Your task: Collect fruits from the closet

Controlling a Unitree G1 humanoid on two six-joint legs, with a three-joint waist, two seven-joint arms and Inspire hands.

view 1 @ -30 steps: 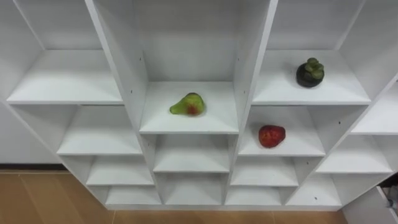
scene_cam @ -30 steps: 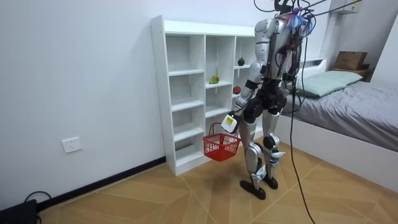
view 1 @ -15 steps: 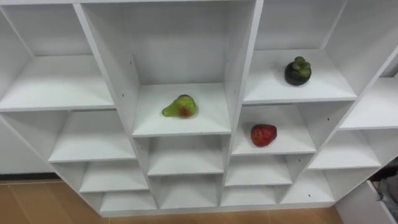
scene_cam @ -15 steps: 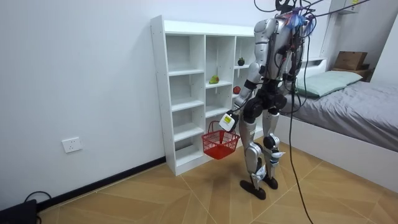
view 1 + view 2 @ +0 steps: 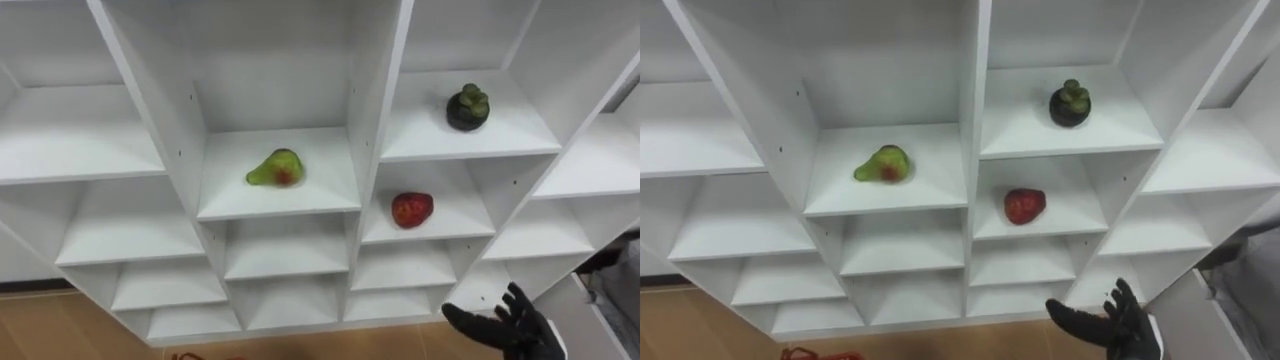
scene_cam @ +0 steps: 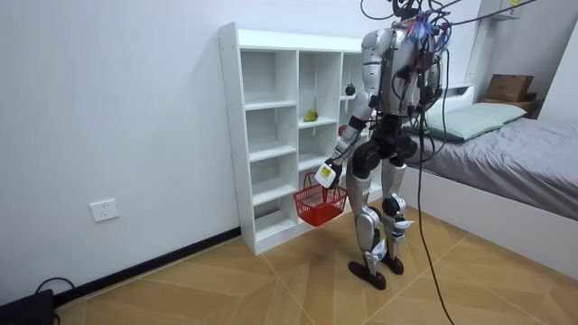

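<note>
In the eye views a white closet (image 5: 375, 100) of open compartments spans the frame. A thin red edge of the red basket (image 5: 818, 354) peeks in at the bottom edge, left of centre. Left of centre, in the middle column, a green pear (image 5: 275, 168) with a red blush lies on its side on a shelf. In the next column to the right a red fruit (image 5: 412, 208) sits on a slightly lower shelf. Directly above it, on the shelf of the same column in the upper right of the frame, stands a dark mangosteen (image 5: 467, 107) with its green cap up. All three fruits rest on their shelves, untouched. In the lower right corner the right hand (image 5: 505, 325) reaches in with its fingers spread and straight, holding nothing. It is below the red fruit and well apart from it.

In the room view a wall socket (image 6: 106, 210) sits low at the left. The closet stands against the wall at centre, and the robot stands upright just in front of it, facing the shelves. Its left hand (image 6: 327, 171) is lowered, with its fingers closed round the handle of the red basket, which hangs beside the lower shelves. A bed (image 6: 515, 153) fills the room view's right.
</note>
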